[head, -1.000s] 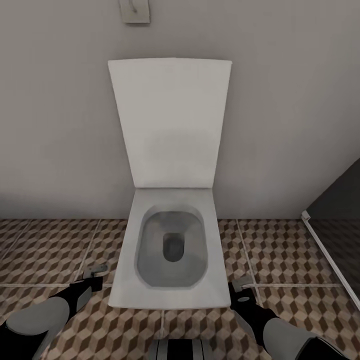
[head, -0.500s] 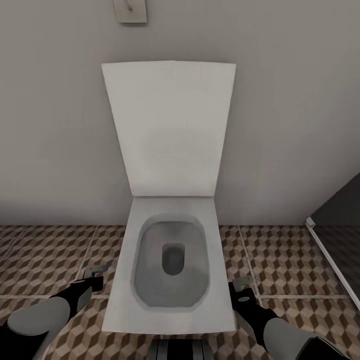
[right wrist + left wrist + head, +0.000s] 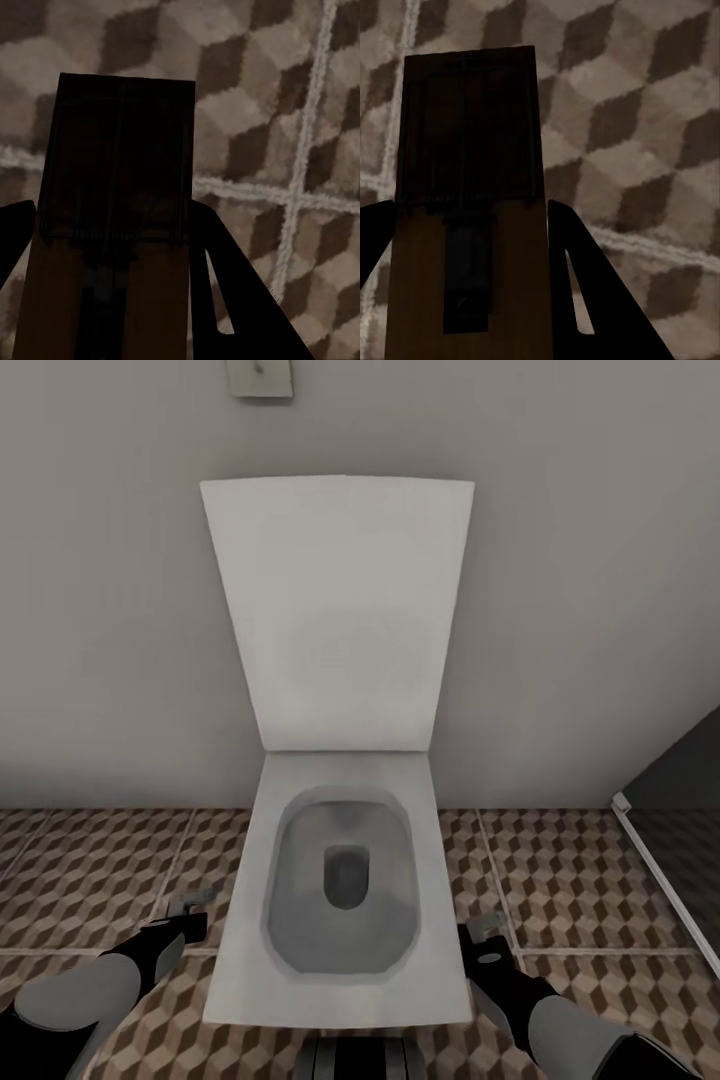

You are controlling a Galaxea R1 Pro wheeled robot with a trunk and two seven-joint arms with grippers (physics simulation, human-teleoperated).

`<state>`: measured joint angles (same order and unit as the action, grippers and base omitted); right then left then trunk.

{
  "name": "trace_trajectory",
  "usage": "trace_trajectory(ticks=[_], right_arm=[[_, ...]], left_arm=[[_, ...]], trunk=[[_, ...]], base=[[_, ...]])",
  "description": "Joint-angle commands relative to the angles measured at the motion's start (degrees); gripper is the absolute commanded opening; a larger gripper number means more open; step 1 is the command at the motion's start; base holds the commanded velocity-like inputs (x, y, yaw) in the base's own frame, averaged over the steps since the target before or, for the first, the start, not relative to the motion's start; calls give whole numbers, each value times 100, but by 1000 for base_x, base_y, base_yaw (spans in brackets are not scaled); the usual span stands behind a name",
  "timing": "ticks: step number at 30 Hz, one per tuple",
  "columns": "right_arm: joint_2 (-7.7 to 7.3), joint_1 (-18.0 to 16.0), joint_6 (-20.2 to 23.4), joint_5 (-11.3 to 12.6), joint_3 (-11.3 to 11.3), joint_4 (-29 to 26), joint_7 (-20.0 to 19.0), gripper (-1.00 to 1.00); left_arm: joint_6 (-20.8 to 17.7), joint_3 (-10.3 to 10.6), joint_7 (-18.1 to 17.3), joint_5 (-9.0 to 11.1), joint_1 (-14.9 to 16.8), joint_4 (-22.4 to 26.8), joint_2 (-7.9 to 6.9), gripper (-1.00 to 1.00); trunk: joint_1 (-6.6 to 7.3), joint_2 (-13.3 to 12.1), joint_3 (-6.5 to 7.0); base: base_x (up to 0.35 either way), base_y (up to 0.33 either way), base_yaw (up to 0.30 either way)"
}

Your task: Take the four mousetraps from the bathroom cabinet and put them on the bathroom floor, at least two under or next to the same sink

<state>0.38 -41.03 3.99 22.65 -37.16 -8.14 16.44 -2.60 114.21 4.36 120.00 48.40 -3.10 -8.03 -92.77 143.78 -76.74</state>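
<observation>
We are carrying one flat tan wooden mousetrap [image 3: 469, 217] in our left hand [image 3: 465, 300] and another [image 3: 112, 225] in our right hand [image 3: 105, 300] above the cube-patterned tiled floor [image 3: 560, 880], each pinched by its board edges (light, stiff, probably slippery, the metal fittings best left untouched).

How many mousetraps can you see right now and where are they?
2. One mousetrap sits between the left end effector's fingers, the other mousetrap between the right end effector's fingers, both above the patterned floor. Any others are out of view.
</observation>
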Motion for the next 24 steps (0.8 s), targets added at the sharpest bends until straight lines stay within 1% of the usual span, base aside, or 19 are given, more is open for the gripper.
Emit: trace_trajectory(ticks=[1, 4, 24], right_arm=[[-4, -2, 31, 57, -50, -15, 34, -100], [-10, -2, 23, 62, -47, -26, 34, -100], [-12, -2, -4, 72, -44, -51, 34, -100]], left_arm=[[-22, 50, 19, 23, 3, 2, -4, -100], [-18, 49, 20, 26, 3, -4, -22, -100], [-21, 58, -1, 23, 3, 2, -14, -100]], trunk=[[-1, 3, -26], [-9, 7, -93], [-60, 34, -536]], base=[[0, 0, 0], [0, 0, 0], [0, 0, 0]])
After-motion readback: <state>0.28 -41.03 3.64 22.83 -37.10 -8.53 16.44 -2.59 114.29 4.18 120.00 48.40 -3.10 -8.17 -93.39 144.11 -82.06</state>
